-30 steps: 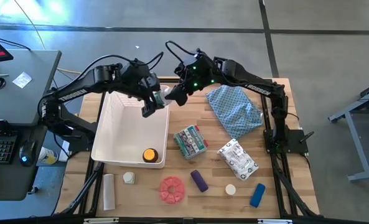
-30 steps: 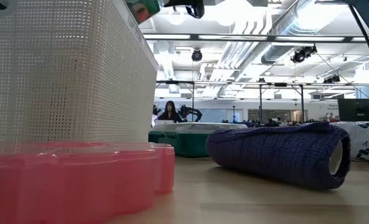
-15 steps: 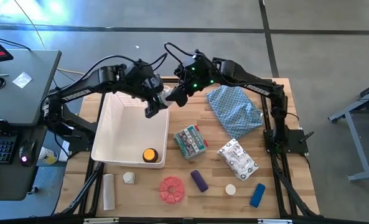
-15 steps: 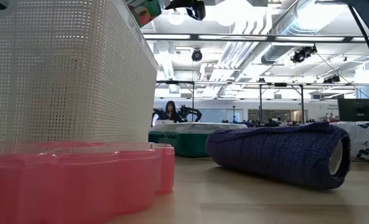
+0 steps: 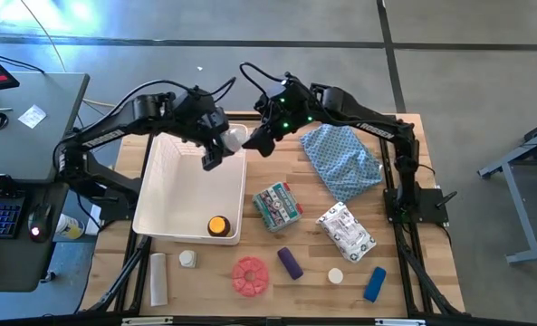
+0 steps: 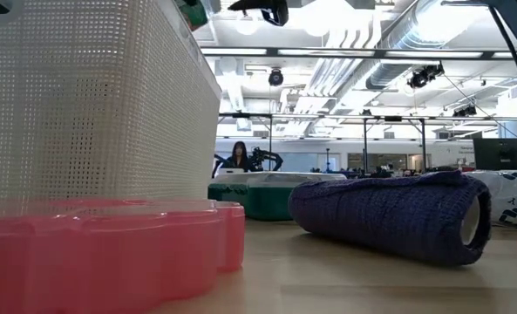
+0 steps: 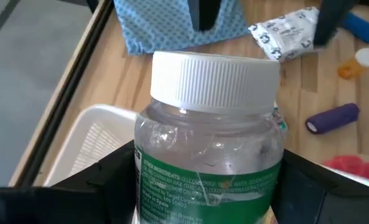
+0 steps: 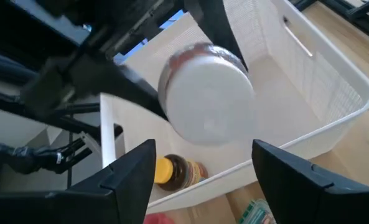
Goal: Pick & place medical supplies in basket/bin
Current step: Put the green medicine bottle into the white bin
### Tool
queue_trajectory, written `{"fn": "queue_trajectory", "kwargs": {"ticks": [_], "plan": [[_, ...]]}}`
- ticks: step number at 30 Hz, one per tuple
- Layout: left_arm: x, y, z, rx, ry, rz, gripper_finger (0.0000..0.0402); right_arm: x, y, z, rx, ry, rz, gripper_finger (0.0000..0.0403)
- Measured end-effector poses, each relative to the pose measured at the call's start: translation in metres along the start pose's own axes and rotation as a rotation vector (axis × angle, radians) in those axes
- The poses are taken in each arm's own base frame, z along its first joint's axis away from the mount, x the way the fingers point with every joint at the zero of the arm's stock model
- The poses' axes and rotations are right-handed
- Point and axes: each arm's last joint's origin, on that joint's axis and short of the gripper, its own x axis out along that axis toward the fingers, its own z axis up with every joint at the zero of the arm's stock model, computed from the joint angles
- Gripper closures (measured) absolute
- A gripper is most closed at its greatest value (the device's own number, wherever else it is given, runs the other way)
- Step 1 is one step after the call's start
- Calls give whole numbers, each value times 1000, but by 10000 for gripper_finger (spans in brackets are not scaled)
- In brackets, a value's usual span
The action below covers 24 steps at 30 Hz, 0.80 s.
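Observation:
My left gripper [image 5: 215, 149] is shut on a clear jar [image 5: 234, 139] with a white ribbed cap and a green label. It holds the jar in the air over the far right corner of the white bin [image 5: 159, 195]. My right gripper [image 5: 254, 140] stands open just right of the jar's cap [image 8: 206, 102], its fingers apart from the cap. An amber yellow-capped bottle [image 5: 217, 225] lies in the bin's near right corner. In the low view the jar [image 6: 193, 10] and a gripper [image 6: 262, 9] show at the top edge. My left gripper pinches the jar's labelled body [image 7: 147, 180], below the cap, between its two fingers [image 7: 103, 180]. The fingers come from the table's left, slanting down. The jar lies along them with its cap [image 7: 215, 81] pointing away toward the right arm. It hangs clear above the bin.
On the table right of and in front of the bin lie a green-white packet [image 5: 277, 205], a white printed packet [image 5: 346, 230], a purple cylinder [image 5: 290, 263], a red disc [image 5: 250, 275], a blue cylinder [image 5: 374, 283] and small white-capped jars [image 5: 336, 275] [image 5: 187, 259]. A blue patterned cloth [image 5: 340, 158] lies far right.
My left gripper has drawn a little toward the table's left with the jar. The jar now stands apart from my right gripper, which has kept its place.

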Motion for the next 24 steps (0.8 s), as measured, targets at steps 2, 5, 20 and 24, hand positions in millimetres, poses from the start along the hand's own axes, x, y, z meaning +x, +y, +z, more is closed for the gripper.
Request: {"fn": "queue_trajectory", "kwargs": {"ticks": [2, 5, 20, 24], "plan": [[-7, 0, -5, -24, -29, 19, 90, -2, 1, 0, -7, -1, -5, 148], [-16, 1, -18, -91, -119, 65, 90, -9, 2, 0, -19, -16, -24, 147], [22, 5, -118, -432, -464, 136, 79, -18, 1, 2, -30, -62, -95, 147], [42, 6, -132, -435, -401, 151, 79, -19, -1, 3, -28, -66, -99, 147]]}}
